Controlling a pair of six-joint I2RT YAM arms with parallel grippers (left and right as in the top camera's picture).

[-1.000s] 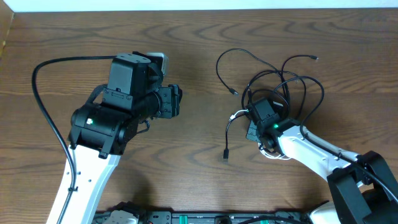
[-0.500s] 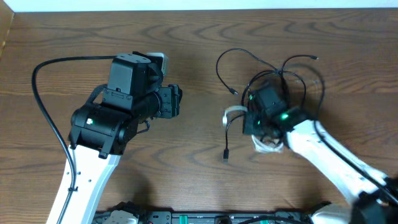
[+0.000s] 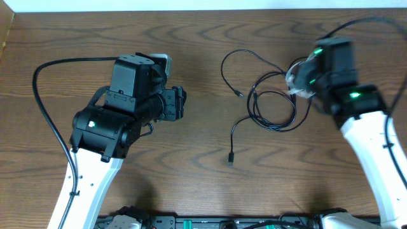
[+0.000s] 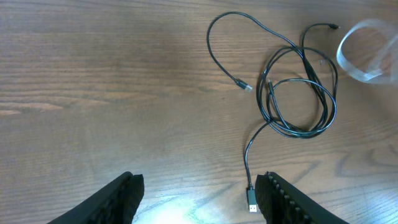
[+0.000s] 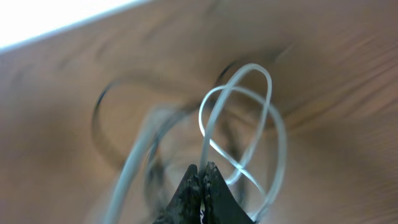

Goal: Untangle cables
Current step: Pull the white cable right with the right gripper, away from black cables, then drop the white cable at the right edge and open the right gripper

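White cable [image 5: 201, 121] loops out, pinched in the right gripper [image 5: 203, 172].

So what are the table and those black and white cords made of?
The table looks like wood or a wood-look top: brown, wavy grain, slight sheen. The black cords look like matte rubbery plastic, bending in loose loops. The white cord in the right claw looks like smooth plastic, but it is blurred.
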